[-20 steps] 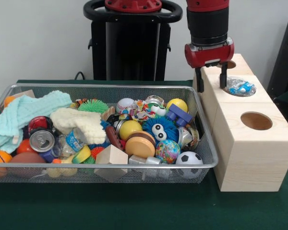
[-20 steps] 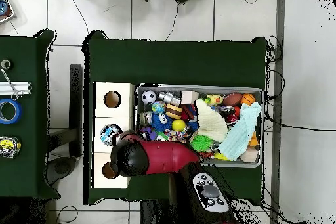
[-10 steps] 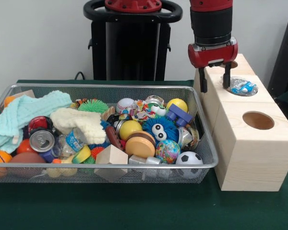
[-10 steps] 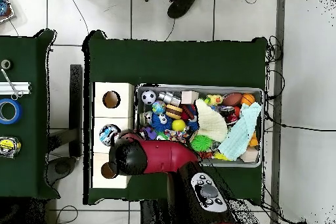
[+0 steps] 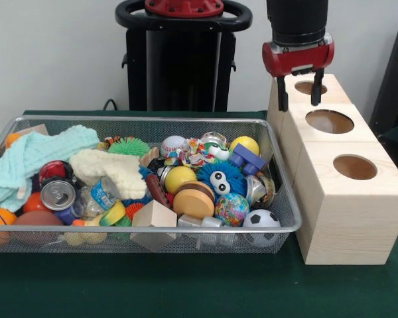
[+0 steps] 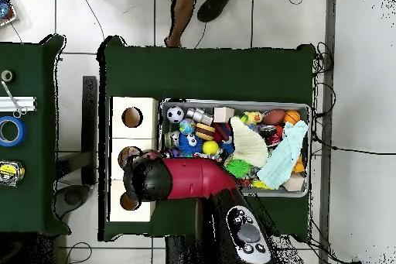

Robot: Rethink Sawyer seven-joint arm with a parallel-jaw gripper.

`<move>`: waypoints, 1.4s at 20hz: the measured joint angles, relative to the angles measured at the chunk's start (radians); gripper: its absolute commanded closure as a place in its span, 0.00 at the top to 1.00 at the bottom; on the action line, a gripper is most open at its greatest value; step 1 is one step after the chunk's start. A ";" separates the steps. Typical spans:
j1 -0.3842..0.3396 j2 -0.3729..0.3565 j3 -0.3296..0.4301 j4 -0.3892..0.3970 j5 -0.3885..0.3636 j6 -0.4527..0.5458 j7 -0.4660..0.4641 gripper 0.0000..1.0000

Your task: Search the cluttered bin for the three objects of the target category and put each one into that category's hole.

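— Two fingers on the gripper, spread apart, nothing between them?
— Yes, empty, hanging above the pine block, between its far and middle holes.
— Smallest holes?
— Farthest one in front view, just behind the fingertips, and the near one. Middle hole is wider.
— Bin?
— Wire mesh, touching the block's left side, crammed: soccer ball near-right corner, blue googly-eyed ball, soda can, mint cloth far left.
— Overhead?
— Arm covers the block's middle; a person's legs at the top edge.
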 measured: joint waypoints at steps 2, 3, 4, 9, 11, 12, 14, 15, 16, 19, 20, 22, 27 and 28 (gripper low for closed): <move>0.000 -0.029 0.000 -0.021 0.004 0.092 0.000 1.00; 0.000 -0.037 0.000 -0.027 0.004 0.113 0.000 1.00; 0.000 -0.044 0.000 -0.034 0.005 0.134 0.000 1.00; 0.000 -0.079 0.000 -0.077 0.004 0.209 0.000 1.00; 0.000 -0.092 0.000 -0.099 0.005 0.211 0.000 1.00; 0.000 -0.094 0.000 -0.104 0.005 0.211 0.000 1.00; 0.000 -0.098 0.000 -0.113 0.008 0.211 0.000 1.00; -0.001 -0.099 0.000 -0.114 0.008 0.211 0.000 1.00; -0.002 -0.101 0.000 -0.116 0.009 0.211 0.000 1.00; -0.024 -0.103 0.009 -0.125 0.010 0.212 0.000 1.00; -0.033 -0.103 0.012 -0.129 0.010 0.213 0.000 1.00; -0.070 -0.099 0.026 -0.149 0.010 0.222 0.000 1.00; -0.192 -0.075 0.061 -0.219 0.010 0.262 0.000 1.00; -0.220 -0.069 0.068 -0.235 0.009 0.271 0.000 1.00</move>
